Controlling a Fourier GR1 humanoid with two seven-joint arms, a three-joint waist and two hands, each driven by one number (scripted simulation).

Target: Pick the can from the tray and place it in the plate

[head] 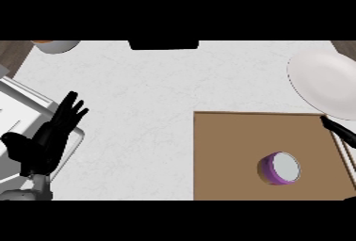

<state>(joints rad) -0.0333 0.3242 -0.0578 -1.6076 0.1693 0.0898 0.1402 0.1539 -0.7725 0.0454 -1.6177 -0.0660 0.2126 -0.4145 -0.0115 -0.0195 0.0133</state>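
Note:
A purple can (279, 168) with a pale grey top stands on the brown tray (230, 155) at the lower right. The white plate (323, 84) lies at the right edge, just beyond the tray's far right corner. Of my right hand only a black fingertip (339, 130) shows, coming in from the right edge over the tray's far right corner, up and to the right of the can and apart from it. My left hand (43, 141) rests open at the lower left, fingers up, holding nothing.
A white sink or drainer rim (28, 101) lies under and behind the left hand. A grey bowl (55, 45) sits at the far left edge, and a black object (164, 44) at the far middle. The counter's top is white marble.

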